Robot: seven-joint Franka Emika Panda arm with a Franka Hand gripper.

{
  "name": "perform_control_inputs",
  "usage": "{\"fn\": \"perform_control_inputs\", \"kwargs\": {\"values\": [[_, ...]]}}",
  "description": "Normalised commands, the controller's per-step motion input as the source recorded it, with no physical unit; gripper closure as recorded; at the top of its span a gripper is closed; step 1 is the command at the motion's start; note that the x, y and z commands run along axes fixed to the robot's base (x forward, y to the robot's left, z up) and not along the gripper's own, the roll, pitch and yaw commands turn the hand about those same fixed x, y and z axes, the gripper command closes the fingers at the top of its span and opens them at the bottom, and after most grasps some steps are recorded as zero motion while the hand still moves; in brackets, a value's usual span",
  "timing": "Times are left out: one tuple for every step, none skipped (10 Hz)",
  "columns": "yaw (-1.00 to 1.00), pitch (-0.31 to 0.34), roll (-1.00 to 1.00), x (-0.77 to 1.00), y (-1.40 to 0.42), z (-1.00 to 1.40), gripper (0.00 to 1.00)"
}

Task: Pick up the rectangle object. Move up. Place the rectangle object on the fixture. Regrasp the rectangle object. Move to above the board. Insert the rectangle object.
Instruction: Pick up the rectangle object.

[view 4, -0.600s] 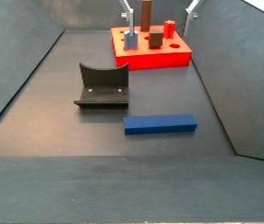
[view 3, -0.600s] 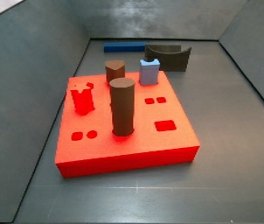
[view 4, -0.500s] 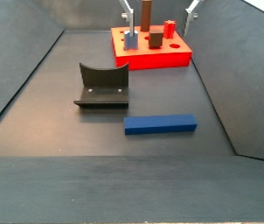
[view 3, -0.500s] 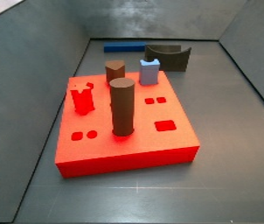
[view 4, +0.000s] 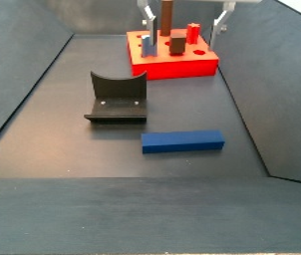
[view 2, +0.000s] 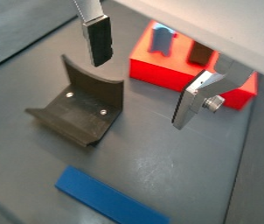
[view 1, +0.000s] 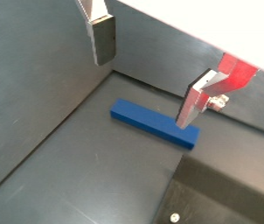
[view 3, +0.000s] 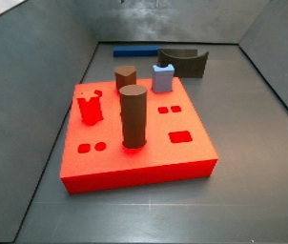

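Pincer (view 2: 146, 77) hangs spread wide, empty, above the fixture (view 2: 79, 110)

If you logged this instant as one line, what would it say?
phase: pre-pick | claw: open, empty, high above floor | rectangle object: flat on floor beside fixture | board: slot awaiting

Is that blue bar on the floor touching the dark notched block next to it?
Apart. In a side view, bare grey floor separates the rectangle object from the fixture. The gripper hangs open above both, holding nothing.
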Motion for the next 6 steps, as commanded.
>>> {"fn": "perform_control_inputs", "kwargs": {"values": [[-0.85,0.036,-0.04,0.17,0.08,-0.24,0.0],[-0.86,0.036,-0.04,0.16,0.07,-0.25,0.0],[-0.83,0.011,-0.07,0.16,0.07,-0.2,0.0],[-0.8,0.003,-0.08,0.17,0.1,-0.2,0.0],[-0.79,0.004,-0.08,0.22,0.11,-0.2,0.0],[-0.77,0.014,-0.06,0.28,0.13,-0.23,0.0]]}}
